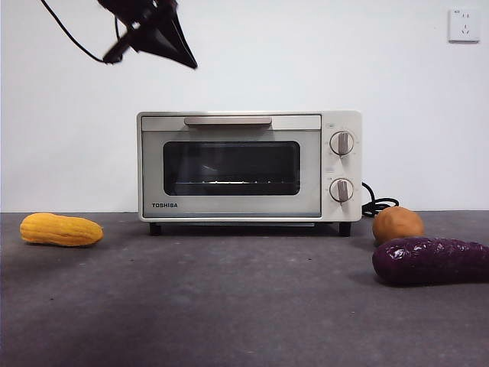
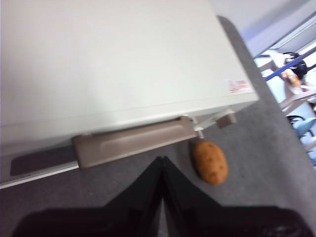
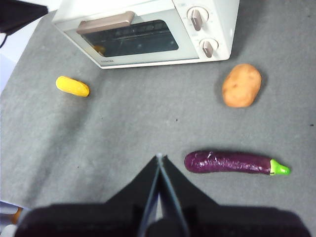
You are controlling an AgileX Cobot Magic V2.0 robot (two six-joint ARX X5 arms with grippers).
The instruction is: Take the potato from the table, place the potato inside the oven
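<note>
The orange-brown potato (image 1: 397,224) lies on the dark grey table (image 1: 229,306) to the right of the cream Toshiba oven (image 1: 248,167), whose glass door is closed. My left gripper (image 1: 179,53) hangs shut high above the oven's left part; its wrist view looks down on the oven top (image 2: 113,64), the bar handle (image 2: 133,141) and the potato (image 2: 211,162). My right gripper (image 3: 159,159) is shut and empty, held high over the table in front of the oven (image 3: 148,29), well apart from the potato (image 3: 241,85).
A long dark purple eggplant (image 1: 432,261) lies just in front of the potato at the right. A yellow corn cob (image 1: 61,229) rests at the left. A black power cord (image 1: 378,205) curls behind the oven's right side.
</note>
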